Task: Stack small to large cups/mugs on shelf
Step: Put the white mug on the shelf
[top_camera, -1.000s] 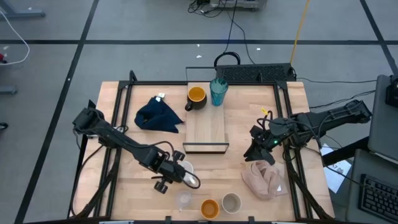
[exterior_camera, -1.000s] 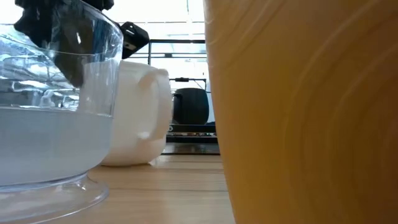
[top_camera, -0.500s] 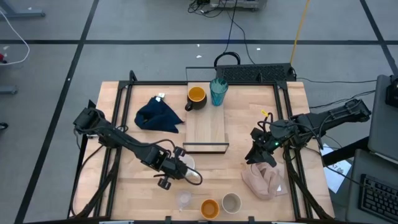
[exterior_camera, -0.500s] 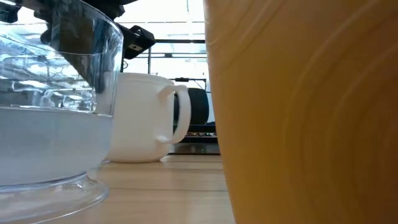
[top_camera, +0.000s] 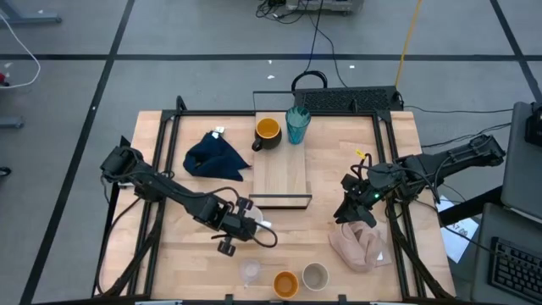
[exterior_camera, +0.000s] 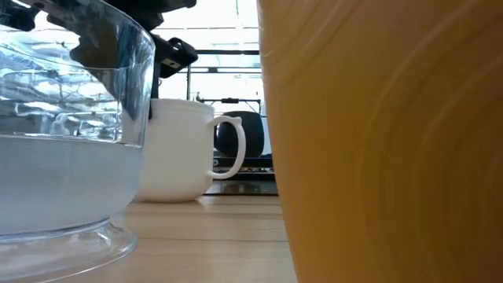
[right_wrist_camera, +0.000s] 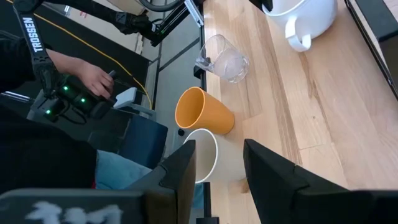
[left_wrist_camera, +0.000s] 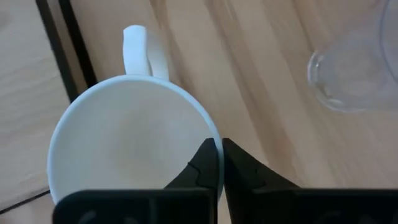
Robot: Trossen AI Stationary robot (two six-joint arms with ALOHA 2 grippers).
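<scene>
The white mug (exterior_camera: 177,153) stands upright on the table in front of the shelf (top_camera: 281,174), its handle (exterior_camera: 233,146) turned sideways. My left gripper (left_wrist_camera: 217,155) is shut on its rim, near the table's front middle (top_camera: 247,227). The black mug (top_camera: 268,131) and the teal tumbler (top_camera: 297,124) stand at the shelf's far end. The clear glass (top_camera: 250,271), orange cup (top_camera: 285,283) and grey-beige cup (top_camera: 315,275) stand at the near edge. My right gripper (top_camera: 351,212) hangs open and empty over the right side. My left gripper pinches the white mug's rim (left_wrist_camera: 210,135) about a quarter turn from the handle (left_wrist_camera: 137,50), one finger inside the mug and one outside. The fingers come from above, pointing down. The mug stands upright with its base on the table.
A dark navy cloth (top_camera: 217,158) lies left of the shelf. A pink-beige cloth (top_camera: 360,244) lies below my right gripper. A person's hand (right_wrist_camera: 93,78) shows beyond the table's near edge. Bare tabletop lies between the mug and the near cups.
My left gripper has gone a little toward the far edge and turned with the white mug. The mug's handle has swung round into side view.
</scene>
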